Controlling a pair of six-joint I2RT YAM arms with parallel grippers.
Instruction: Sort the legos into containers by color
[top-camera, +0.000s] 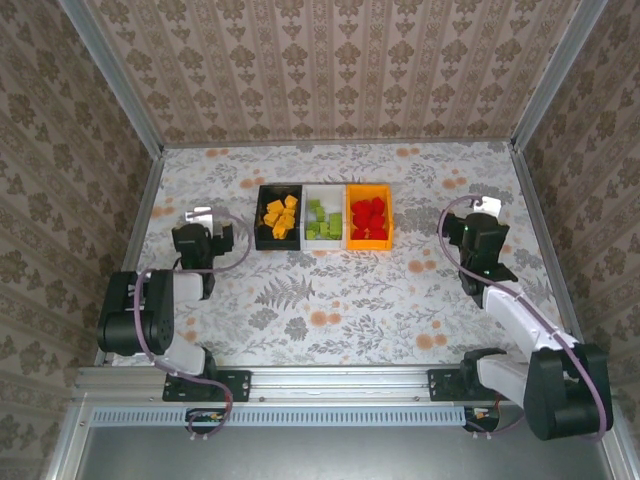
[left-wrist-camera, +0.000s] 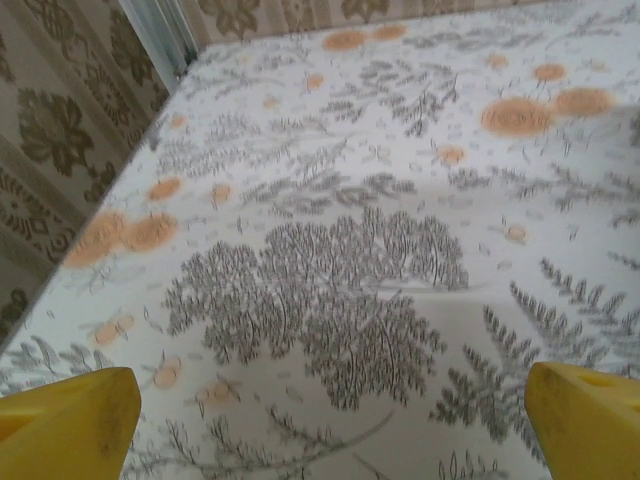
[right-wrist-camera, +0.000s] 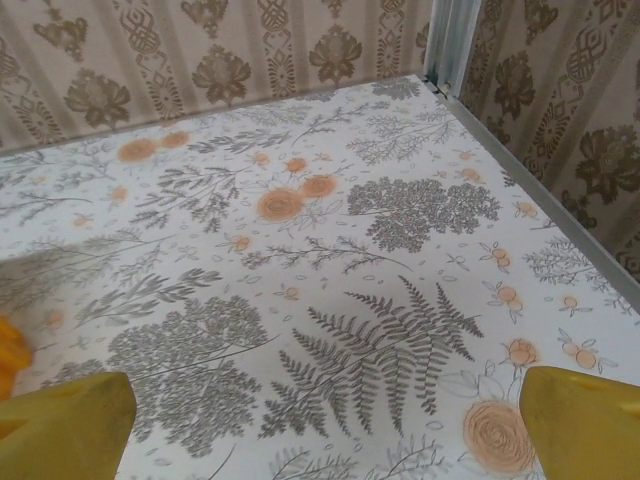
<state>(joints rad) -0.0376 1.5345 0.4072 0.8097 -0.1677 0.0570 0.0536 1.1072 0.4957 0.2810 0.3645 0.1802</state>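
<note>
Left end effector (left-wrist-camera: 325, 440) spread wide, arm folded back low.

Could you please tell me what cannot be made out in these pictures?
Brick count: top view, legos in the containers too small and piled up.
Orange patch: right wrist view, cut off by the left edge.
Left gripper and right gripper fingers: wrist views, mostly cut off by the bottom edge.
</note>
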